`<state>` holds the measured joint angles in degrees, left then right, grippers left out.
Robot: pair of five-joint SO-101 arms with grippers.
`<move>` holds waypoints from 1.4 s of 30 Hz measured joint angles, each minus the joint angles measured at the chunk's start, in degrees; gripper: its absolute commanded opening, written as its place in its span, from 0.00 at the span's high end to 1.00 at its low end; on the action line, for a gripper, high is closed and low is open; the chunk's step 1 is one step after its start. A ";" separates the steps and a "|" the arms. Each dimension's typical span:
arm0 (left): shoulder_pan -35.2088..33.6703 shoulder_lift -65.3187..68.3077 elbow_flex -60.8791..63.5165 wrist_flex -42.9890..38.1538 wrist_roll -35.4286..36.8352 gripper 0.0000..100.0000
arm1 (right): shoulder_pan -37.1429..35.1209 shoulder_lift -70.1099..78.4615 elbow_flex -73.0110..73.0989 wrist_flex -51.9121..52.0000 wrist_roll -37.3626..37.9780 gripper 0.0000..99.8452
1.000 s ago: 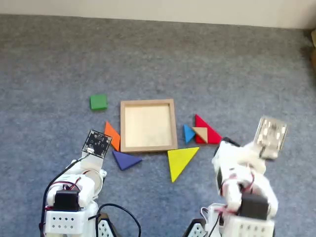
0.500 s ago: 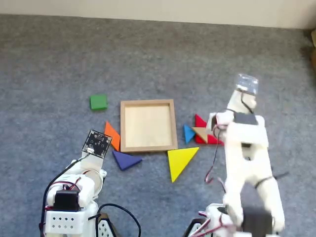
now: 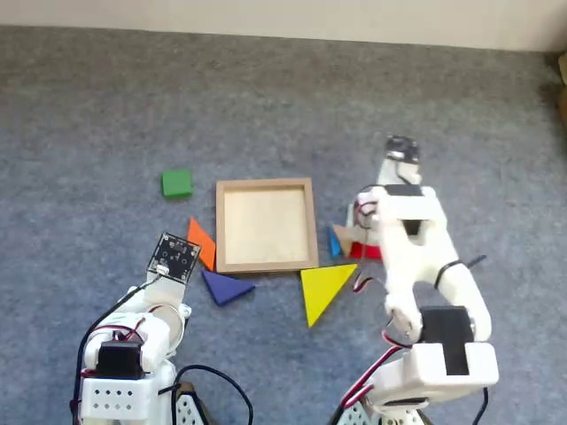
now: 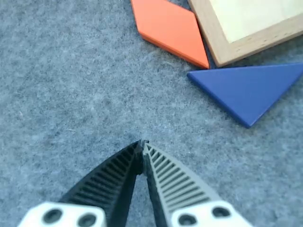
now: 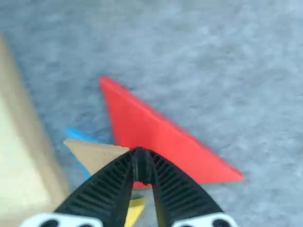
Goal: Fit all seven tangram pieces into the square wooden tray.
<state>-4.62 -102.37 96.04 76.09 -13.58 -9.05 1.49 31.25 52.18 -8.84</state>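
The square wooden tray lies with nothing in it. To its left are a green square, an orange parallelogram and a dark blue triangle. A yellow triangle sits below the tray's right corner. My right gripper is shut on the tan triangle, with its tips over the edge of the red triangle beside the light blue triangle. My left gripper is shut over bare carpet, short of the orange parallelogram and the dark blue triangle.
Everything but the tan triangle in my right gripper rests on grey carpet. The right arm stretches over the cluster right of the tray and hides most of it from above. The tray's rim lies close to the right gripper. Open carpet extends beyond the tray.
The right arm has swung from the near right side forward and leftward, ending over the red, tan and light blue pieces. The left arm and all pieces but the tan triangle are unmoved.
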 measured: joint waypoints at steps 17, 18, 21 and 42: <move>0.00 0.00 0.00 0.00 0.00 0.99 | -3.52 -12.13 0.00 4.92 17.49 1.00; 0.00 0.00 0.00 0.00 0.00 0.99 | -3.52 -13.01 0.00 5.80 19.96 0.99; 0.00 0.00 0.00 0.00 0.00 0.99 | -3.96 -14.15 0.00 8.53 23.03 0.97; 0.00 0.00 0.00 0.00 0.00 0.99 | -3.78 -3.16 -7.38 13.80 28.92 0.69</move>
<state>-4.62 -102.37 96.04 76.09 -13.58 -12.84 -1.67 23.87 65.98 20.09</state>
